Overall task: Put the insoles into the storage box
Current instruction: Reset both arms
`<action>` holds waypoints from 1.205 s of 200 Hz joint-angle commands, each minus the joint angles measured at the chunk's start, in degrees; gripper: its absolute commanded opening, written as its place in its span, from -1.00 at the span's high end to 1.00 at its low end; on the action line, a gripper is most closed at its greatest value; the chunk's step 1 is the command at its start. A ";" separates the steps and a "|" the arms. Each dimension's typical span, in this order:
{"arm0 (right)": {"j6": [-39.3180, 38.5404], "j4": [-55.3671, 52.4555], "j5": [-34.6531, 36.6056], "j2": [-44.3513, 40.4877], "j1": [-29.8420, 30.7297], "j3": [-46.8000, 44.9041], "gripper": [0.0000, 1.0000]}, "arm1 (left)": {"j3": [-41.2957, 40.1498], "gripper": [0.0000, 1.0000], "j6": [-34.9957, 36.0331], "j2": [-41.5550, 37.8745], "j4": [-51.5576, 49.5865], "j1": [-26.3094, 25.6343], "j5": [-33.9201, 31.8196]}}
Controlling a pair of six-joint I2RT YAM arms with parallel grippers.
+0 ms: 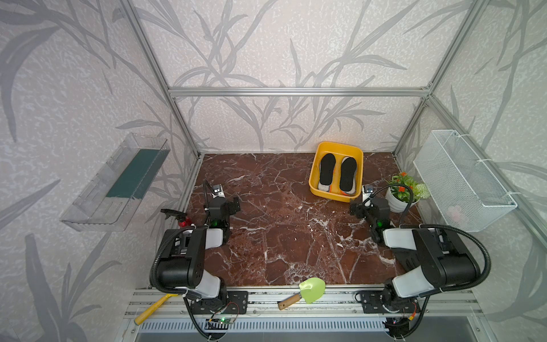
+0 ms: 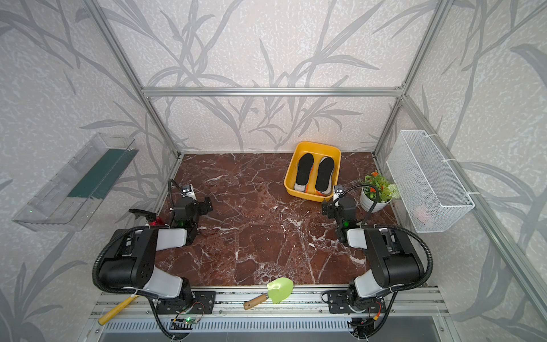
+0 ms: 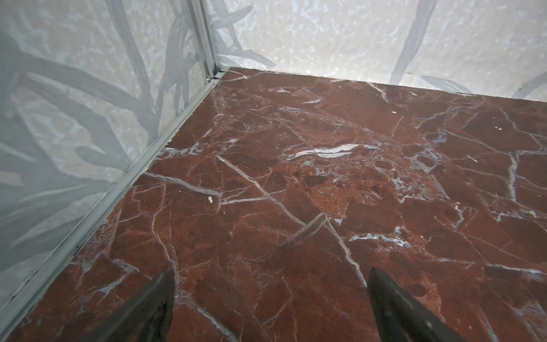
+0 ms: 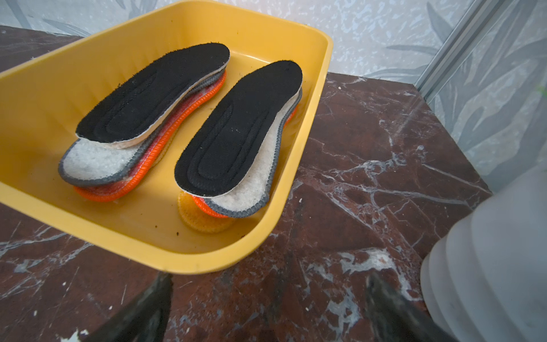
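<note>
Since the insoles (image 4: 154, 91) lie in two stacks inside the box (image 4: 192, 260) at the back right of the table (image 1: 281, 237), only the black top pair shows whole; lower ones peek out at edges. The left gripper (image 3: 271, 272) and right gripper (image 4: 270, 278) gape wide, holding nothing, only their tips in wrist views.

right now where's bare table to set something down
The table is bare between left gripper and right gripper, from storage box to the green trowel, and in the far left corner. Crowded where box, plant pot and right gripper sit close.
</note>
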 commanded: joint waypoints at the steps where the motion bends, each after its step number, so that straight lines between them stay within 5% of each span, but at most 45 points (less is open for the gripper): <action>1: 0.04 0.39 -1.10 -0.42 -0.39 0.64 -0.98 | -0.96 -0.99 -1.10 -0.33 1.70 -0.21 -3.79; 21: 0.10 0.42 -1.29 -0.38 -0.52 0.57 -0.98 | -0.97 -0.99 -1.04 -0.20 1.74 -0.17 -3.24; 32: 0.17 0.38 -1.38 -0.41 -0.57 0.68 -0.98 | 0.52 -0.99 2.33 0.29 -0.65 0.82 7.80; 43: 0.06 0.38 -1.88 -0.34 -0.61 0.68 -0.98 | 0.23 -0.99 2.32 0.22 0.02 1.81 10.52; 100: -0.64 -0.33 -5.01 -0.29 -1.10 1.17 -0.98 | 0.31 -0.87 1.35 0.06 -0.46 0.39 3.33; 156: -0.91 -0.65 -8.50 -0.34 -2.06 1.30 -0.98 | 0.57 -0.94 2.31 0.03 -0.77 1.73 10.08; 188: -1.06 -0.73 -8.50 -0.25 -1.98 1.32 -0.98 | -0.12 -0.99 0.61 -0.04 0.49 -0.29 -0.38; 241: -1.19 -0.94 -9.47 -0.21 -2.20 1.47 -0.98 | 0.63 -0.99 2.28 0.10 -0.93 0.94 7.53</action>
